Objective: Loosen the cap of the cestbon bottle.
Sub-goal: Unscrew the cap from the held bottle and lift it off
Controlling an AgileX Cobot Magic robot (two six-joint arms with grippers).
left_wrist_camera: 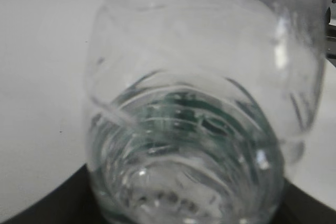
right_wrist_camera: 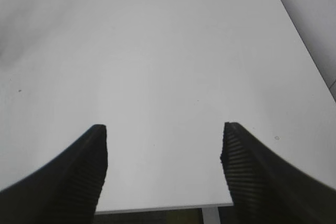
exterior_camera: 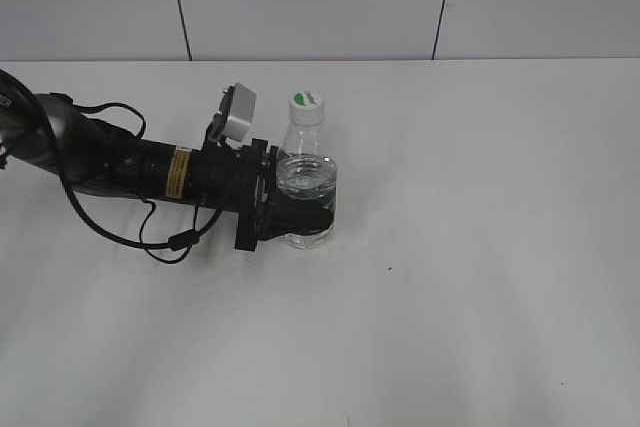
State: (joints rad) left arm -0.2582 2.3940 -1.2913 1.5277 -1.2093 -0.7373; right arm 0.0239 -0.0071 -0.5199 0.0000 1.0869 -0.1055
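The cestbon bottle (exterior_camera: 303,172) stands upright on the white table, clear and ribbed, with no label on it. Its white cap (exterior_camera: 306,105) with a green mark sits on top. My left gripper (exterior_camera: 305,217) reaches in from the left and is shut on the bottle's lower body. In the left wrist view the bottle (left_wrist_camera: 194,129) fills the frame, blurred and very close. My right gripper (right_wrist_camera: 164,153) is open and empty over bare table; the right arm does not show in the exterior view.
The white table (exterior_camera: 480,247) stretches to the right and front of the bottle. A white wall with dark seams stands behind. The left arm and its cables (exterior_camera: 120,167) lie across the left of the table. The table's edge (right_wrist_camera: 163,207) shows below the right gripper.
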